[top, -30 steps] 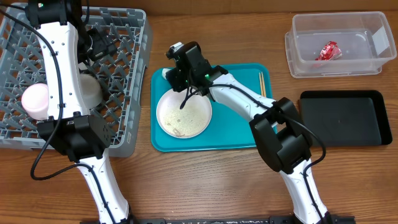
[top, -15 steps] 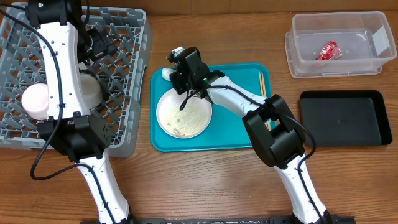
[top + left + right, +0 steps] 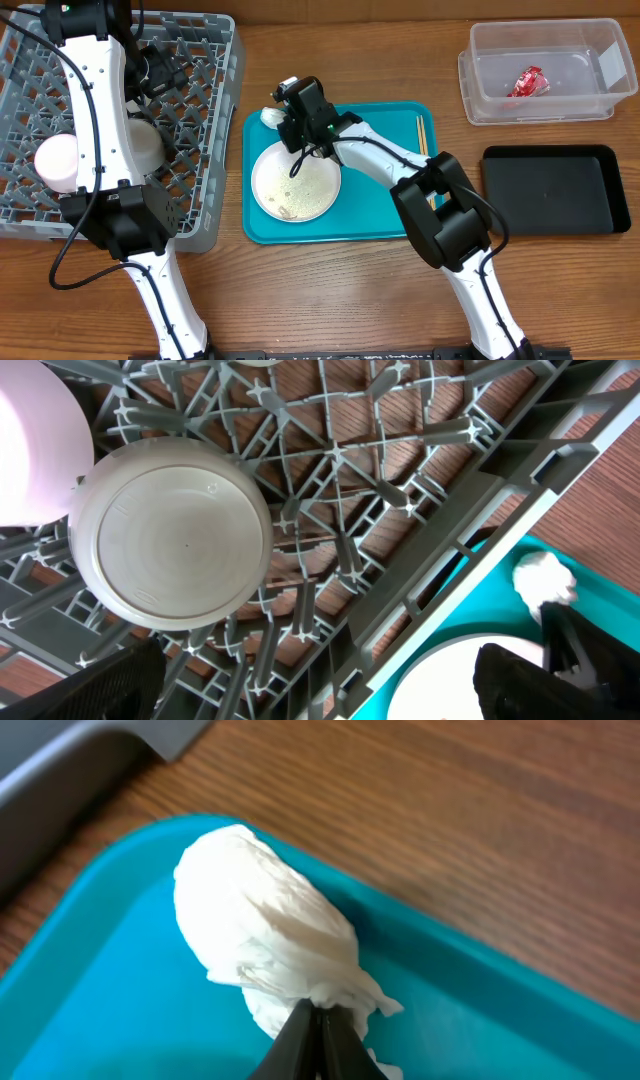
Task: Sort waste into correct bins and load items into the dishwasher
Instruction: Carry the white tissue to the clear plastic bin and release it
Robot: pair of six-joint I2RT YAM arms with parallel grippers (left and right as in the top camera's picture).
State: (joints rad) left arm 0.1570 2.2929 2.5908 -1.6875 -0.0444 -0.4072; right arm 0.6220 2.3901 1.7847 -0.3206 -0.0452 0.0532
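Right hand [image 3: 318, 1020] pinched fully closed on a trailing fold of the crumpled tissue [image 3: 265, 920], which lies in the far-left corner of the teal tray [image 3: 80, 1020]. Tissue judged very light, soft, compressible; a thin fold may tear, so gripping its bulk is safer.

tissue [image 3: 265, 940]: soft white paper, crumpled, matt, wispy at the pinch
teal tray [image 3: 90, 1010]: smooth plastic, faint sheen
worktop [image 3: 450, 840]: brown wood grain, satin
dish rack [image 3: 232, 120]: grey moulded plastic, dull
clear tub [image 3: 540, 108]: see-through plastic, glossy
red wrapper [image 3: 527, 81]: crinkled, shiny film
black tray [image 3: 555, 190]: smooth matt plastic
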